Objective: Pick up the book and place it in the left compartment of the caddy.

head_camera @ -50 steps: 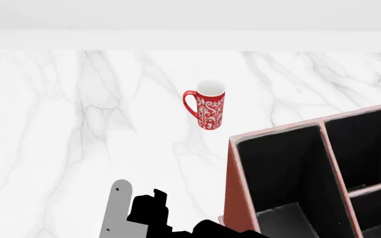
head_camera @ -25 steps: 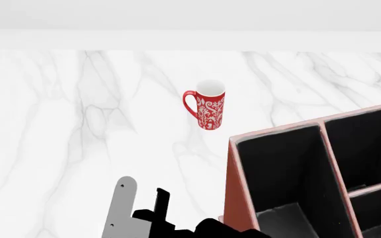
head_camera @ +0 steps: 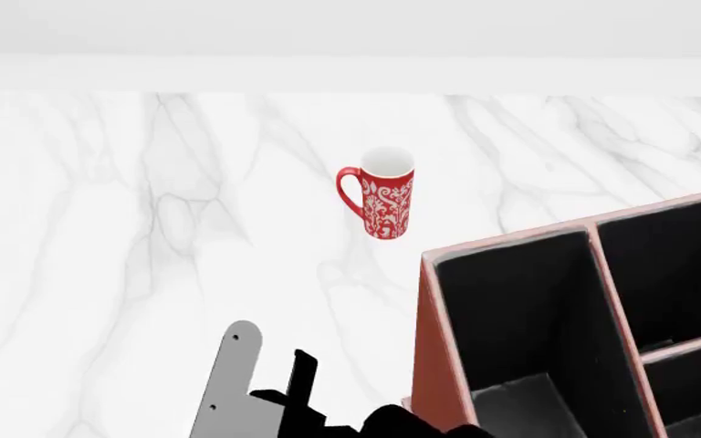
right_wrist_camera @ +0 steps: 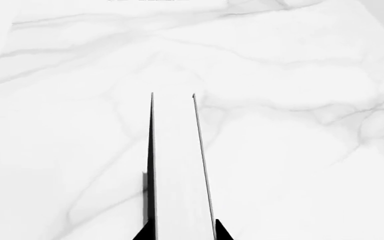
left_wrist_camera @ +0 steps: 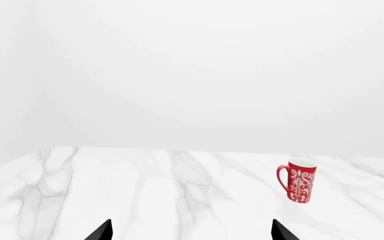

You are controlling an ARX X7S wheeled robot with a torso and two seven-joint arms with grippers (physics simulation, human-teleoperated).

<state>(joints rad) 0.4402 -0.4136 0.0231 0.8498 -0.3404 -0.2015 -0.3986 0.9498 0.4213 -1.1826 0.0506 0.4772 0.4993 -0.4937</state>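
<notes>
In the right wrist view my right gripper (right_wrist_camera: 182,232) is shut on the book (right_wrist_camera: 175,150). I see the book edge-on, white pages between thin black covers, held above the marble table (right_wrist_camera: 299,150). The reddish-brown caddy (head_camera: 429,347) stands at the right of the head view. Its left compartment (head_camera: 509,310) is a long black-lined slot with nothing in it. The book is out of the head view, but the top of my right gripper shows at its bottom edge. My left gripper (left_wrist_camera: 190,232) is open and empty, with its arm (head_camera: 235,383) all but out of the head view, at its bottom left.
A red mug with a white pattern (head_camera: 383,203) stands upright on the marble table (head_camera: 143,255), behind the caddy's left corner; it also shows in the left wrist view (left_wrist_camera: 299,181). A white wall runs along the table's far edge.
In the head view my right arm has shifted slightly to the right, toward the caddy. The mug and the caddy have not moved.
</notes>
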